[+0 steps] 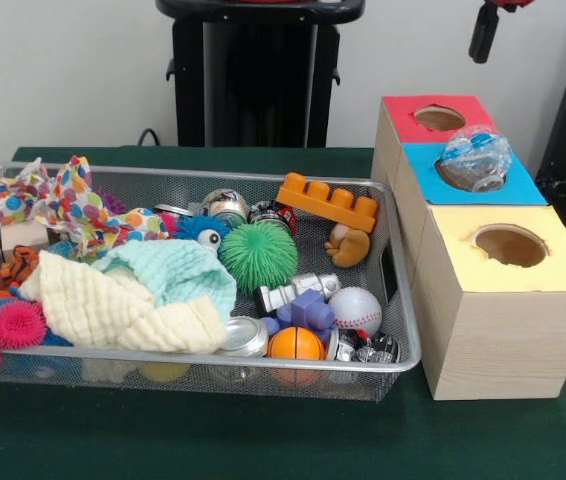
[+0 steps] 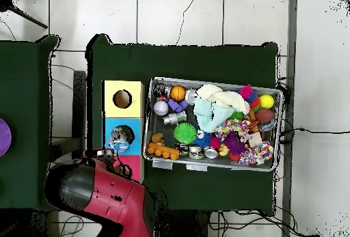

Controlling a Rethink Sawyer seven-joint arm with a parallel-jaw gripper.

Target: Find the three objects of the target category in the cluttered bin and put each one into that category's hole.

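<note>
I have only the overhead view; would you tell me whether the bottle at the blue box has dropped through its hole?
Observer: No; from the front the bottle sits on the blue box's hole, mostly above the top.
Operator: The arm hides the red box from me.
Observer: The red box's hole is uncovered, nothing sticking out.
Operator: And the hand?
Observer: The hand hangs at the front view's top edge, well above the bottle.
</note>
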